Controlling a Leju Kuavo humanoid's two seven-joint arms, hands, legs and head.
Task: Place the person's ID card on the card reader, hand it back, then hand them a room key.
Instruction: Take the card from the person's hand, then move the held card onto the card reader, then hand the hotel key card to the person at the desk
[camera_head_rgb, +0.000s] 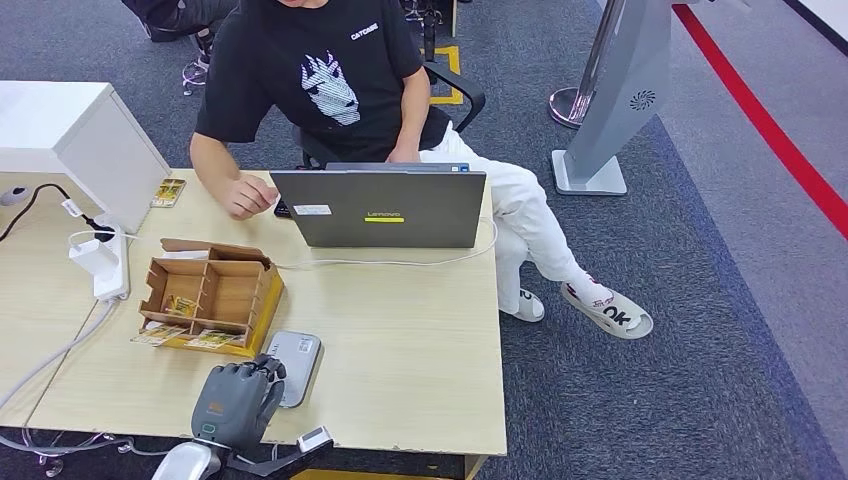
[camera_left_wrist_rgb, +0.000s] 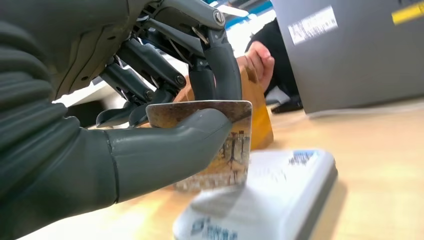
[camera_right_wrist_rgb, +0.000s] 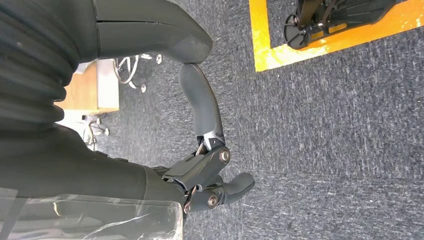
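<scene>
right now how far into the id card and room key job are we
Done: the left hand already has the card, pinched between thumb and fingers. In hand: it holds the card just over the white card reader, apparently not yet laid flat. Left: returning it to the person, then a room key, probably from the cardboard organizer. The right hand hangs over carpet.

The table (camera_head_rgb: 400, 340) shows a pale wood-grain top with a smooth, matt finish, and on it the compartment box (camera_head_rgb: 210, 292) looks like plain brown cardboard or thin wood, dull and unvarnished, next to a laptop (camera_head_rgb: 385, 210) with a smooth matt grey lid. The left hand (camera_left_wrist_rgb: 125, 125) is matt grey plastic with darker metal-looking links, its thumb pressed on a glossy printed card (camera_left_wrist_rgb: 227, 145) above the card reader (camera_left_wrist_rgb: 270, 200), which is smooth white plastic with a grey edge. Under the right hand (camera_right_wrist_rgb: 205, 165), the floor (camera_right_wrist_rgb: 325, 150) is rough dark-grey carpet crossed by a smooth yellow strip.
</scene>
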